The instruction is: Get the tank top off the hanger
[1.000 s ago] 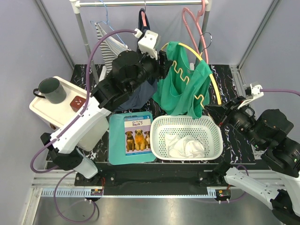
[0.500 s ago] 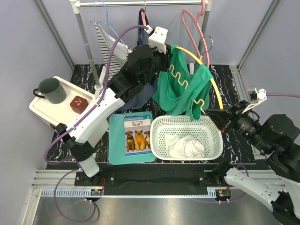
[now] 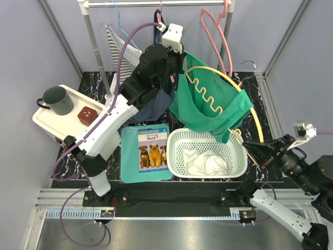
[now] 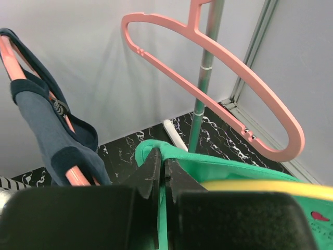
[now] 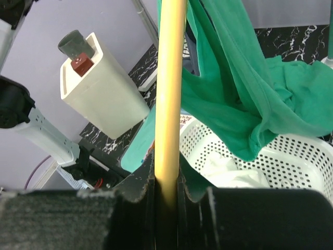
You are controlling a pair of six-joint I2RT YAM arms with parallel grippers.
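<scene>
1. At the far left of the overhead view, a white tray point(image 3: 67, 124) carries a dark mug point(image 3: 57, 100) and a brown block point(image 3: 87, 115), well apart from the work.
2. Left of centre, the left arm reaches up toward the clothes rail. The left gripper point(image 3: 179, 57) is pressed together on the top edge of the green tank top point(image 3: 208, 104). The left wrist view shows its fingertips point(image 4: 154, 169) nipping a fold of green cloth.
3. At centre, the tank top hangs draped over the yellow hanger point(image 3: 253, 112). It spreads above the white basket point(image 3: 187, 131), and its lowest corner dips to the basket's far rim.
4. The garment looks light, limp and stretchy, so it will likely sag and bunch rather than keep a shape. A strap or the neckline seam seems the surest hold. The hanger looks stiff and smooth, so the cloth should slide along it if drawn toward an end.
5. At the lower right, the right gripper point(image 3: 258, 150) is clamped on one end of the yellow hanger. Its wrist view shows the bar running up between closed fingers.
6. The overhead view hides the left fingertips behind the wrist. Which strap is looped over the hanger cannot be told. The right wrist view shows only part of the hanger, and folds of cloth hang behind and beside it.
</scene>
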